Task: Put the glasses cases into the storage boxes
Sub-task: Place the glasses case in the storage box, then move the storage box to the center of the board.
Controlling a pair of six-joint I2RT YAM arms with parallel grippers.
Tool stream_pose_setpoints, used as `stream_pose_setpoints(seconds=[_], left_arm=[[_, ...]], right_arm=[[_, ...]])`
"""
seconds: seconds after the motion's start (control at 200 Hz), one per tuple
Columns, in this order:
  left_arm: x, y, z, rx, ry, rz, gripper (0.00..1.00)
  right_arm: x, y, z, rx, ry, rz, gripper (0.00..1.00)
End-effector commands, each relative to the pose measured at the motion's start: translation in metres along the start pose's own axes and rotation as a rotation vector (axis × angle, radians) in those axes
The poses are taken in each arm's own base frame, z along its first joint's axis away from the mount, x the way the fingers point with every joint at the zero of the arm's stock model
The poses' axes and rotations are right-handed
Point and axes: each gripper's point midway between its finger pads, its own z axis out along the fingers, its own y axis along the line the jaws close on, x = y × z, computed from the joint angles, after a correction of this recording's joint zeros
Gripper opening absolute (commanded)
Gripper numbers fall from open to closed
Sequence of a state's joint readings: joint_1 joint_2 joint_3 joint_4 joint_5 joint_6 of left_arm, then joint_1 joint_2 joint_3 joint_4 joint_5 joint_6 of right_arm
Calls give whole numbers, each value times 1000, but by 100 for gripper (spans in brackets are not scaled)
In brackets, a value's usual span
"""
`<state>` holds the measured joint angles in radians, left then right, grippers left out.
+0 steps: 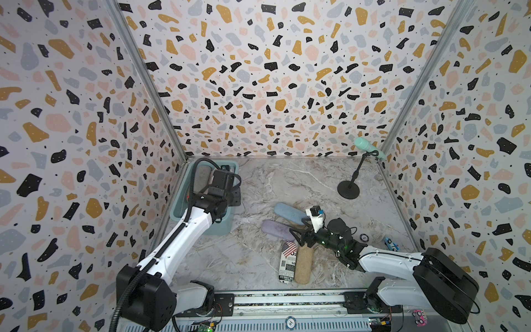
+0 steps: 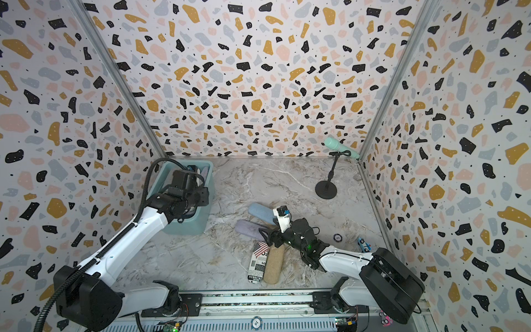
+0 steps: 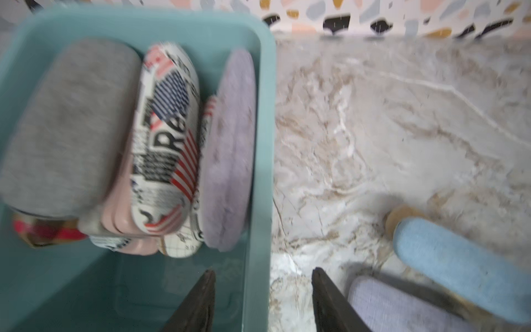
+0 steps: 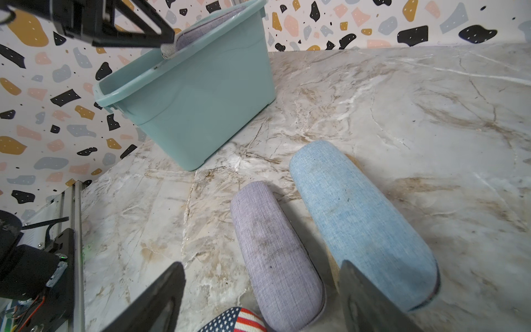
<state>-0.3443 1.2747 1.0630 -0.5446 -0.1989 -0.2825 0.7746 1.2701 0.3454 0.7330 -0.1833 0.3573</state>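
The teal storage box (image 1: 175,212) stands at the back left and holds several glasses cases: grey (image 3: 69,129), flag newsprint (image 3: 166,138), lavender (image 3: 230,149), pink (image 3: 120,218). My left gripper (image 3: 263,290) hovers open over the box's right wall (image 3: 258,201), holding nothing. On the table lie a light blue case (image 1: 288,212), a lavender case (image 1: 275,230), a flag newsprint case (image 1: 287,261) and a tan case (image 1: 304,264). My right gripper (image 4: 263,287) stands open just above the near end of the lavender case (image 4: 275,253), with the blue case (image 4: 359,218) beside one finger.
A mint microphone on a black stand (image 1: 349,186) is at the back right. A poker chip (image 1: 364,237) and a small blue toy car (image 1: 390,243) lie near the right wall. Patterned walls close in three sides. A metal rail (image 1: 287,301) runs along the front.
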Motion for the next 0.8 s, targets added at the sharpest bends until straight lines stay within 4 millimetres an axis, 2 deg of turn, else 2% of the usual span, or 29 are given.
stream_pose_setpoints(seconds=[0.0,0.09,0.18,0.23,0.385,0.475,0.686,0.796], left_arm=[[15,-8,4,2,24,4,54],[21,0,7,-42,29,-7,50],[23,-4,7,-26,20,-17,46],[20,-9,6,2,11,-20,39],[-1,-33,-3,99,-41,-21,21],[-13,-50,-2,135,-48,-3,15],[-35,-101,10,178,-78,7,6],[-49,-121,13,181,-136,-42,6]], right_arm=[[-14,5,5,-16,-25,2,85],[-14,5,5,-16,-26,2,85],[-14,4,5,-12,-28,3,84],[-14,4,5,-9,-27,5,84],[-14,3,5,-4,-28,8,84],[-15,3,5,-4,-31,8,83],[-17,1,2,14,-39,1,83],[-19,-1,0,24,-47,-4,83]])
